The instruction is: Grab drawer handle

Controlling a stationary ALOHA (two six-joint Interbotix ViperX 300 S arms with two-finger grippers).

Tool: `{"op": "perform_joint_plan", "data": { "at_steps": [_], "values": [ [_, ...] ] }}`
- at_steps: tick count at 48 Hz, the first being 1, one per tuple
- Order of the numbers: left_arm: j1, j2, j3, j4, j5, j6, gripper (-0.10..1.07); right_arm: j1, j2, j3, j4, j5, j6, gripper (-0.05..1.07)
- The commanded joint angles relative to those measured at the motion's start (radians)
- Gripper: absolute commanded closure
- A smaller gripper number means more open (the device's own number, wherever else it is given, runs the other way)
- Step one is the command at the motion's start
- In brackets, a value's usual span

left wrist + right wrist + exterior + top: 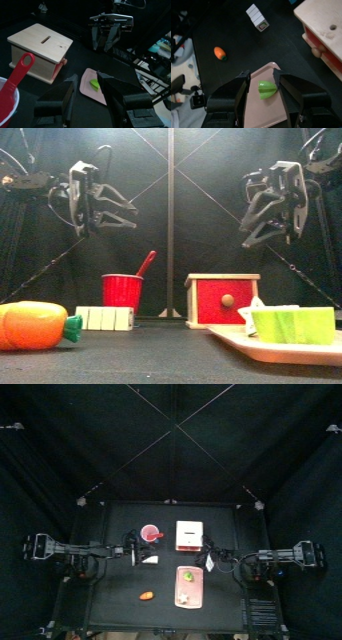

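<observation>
Wooden drawer (222, 300) looked light, rigid; we judged round knob (229, 300) best hold. Both pincers (90, 95) (264, 92) gaped, empty, raised above worktop (160, 353).

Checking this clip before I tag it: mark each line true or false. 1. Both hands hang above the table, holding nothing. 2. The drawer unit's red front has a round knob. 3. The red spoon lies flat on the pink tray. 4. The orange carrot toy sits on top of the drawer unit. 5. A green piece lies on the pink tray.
1. True: the left hand and right hand hang open and empty.
2. True: the drawer shows its knob.
3. False: the red spoon stands in the red cup.
4. False: the carrot toy lies on the table.
5. True: the green piece lies on the pink tray.
</observation>
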Motion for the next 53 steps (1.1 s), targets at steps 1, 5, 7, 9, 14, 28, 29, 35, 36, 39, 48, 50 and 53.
{"op": "perform_joint_plan", "data": {
  "at_steps": [1,5,7,9,14,28,29,35,36,39,48,50,53],
  "values": [
    [0.002,0.040,-0.069,-0.034,-0.043,0.005,0.21,-0.002,-0.017,0.034,0.067,-0.083,-0.002,0.24],
    [0.000,0.063,-0.109,-0.049,-0.058,0.006,0.21,-0.003,-0.015,0.066,0.124,-0.138,-0.003,0.24],
    [0.002,0.075,-0.132,-0.054,-0.058,0.006,0.21,0.003,-0.008,0.081,0.152,-0.172,-0.003,0.24],
    [0.003,0.092,-0.160,-0.055,-0.058,0.006,0.21,0.005,-0.002,0.092,0.169,-0.196,-0.003,0.24],
    [0.015,0.140,-0.216,-0.055,-0.055,0.006,0.21,0.006,0.025,0.115,0.209,-0.259,-0.003,0.24],
    [0.110,0.307,-0.439,-0.055,0.179,0.006,0.21,0.031,0.094,0.150,0.325,-0.430,-0.005,0.24],
    [0.118,0.314,-0.454,-0.054,0.206,0.006,0.21,0.035,0.098,0.150,0.328,-0.433,-0.005,0.24],
    [0.152,0.356,-0.541,-0.028,0.330,0.009,0.21,0.064,0.137,0.144,0.347,-0.468,-0.005,0.24],
    [0.155,0.362,-0.555,-0.020,0.344,0.008,0.21,0.067,0.143,0.144,0.353,-0.477,-0.005,0.24],
    [0.164,0.385,-0.600,0.006,0.382,0.008,0.21,0.077,0.164,0.144,0.376,-0.503,-0.005,0.24],
    [0.178,0.459,-0.707,0.026,0.454,0.008,0.21,0.144,0.242,0.146,0.474,-0.646,-0.006,0.24],
    [0.178,0.472,-0.723,0.026,0.466,0.008,0.21,0.163,0.259,0.143,0.497,-0.684,-0.006,0.24],
    [0.179,0.494,-0.744,0.025,0.477,0.008,0.21,0.190,0.287,0.138,0.532,-0.726,-0.006,0.24]
  ]
}}
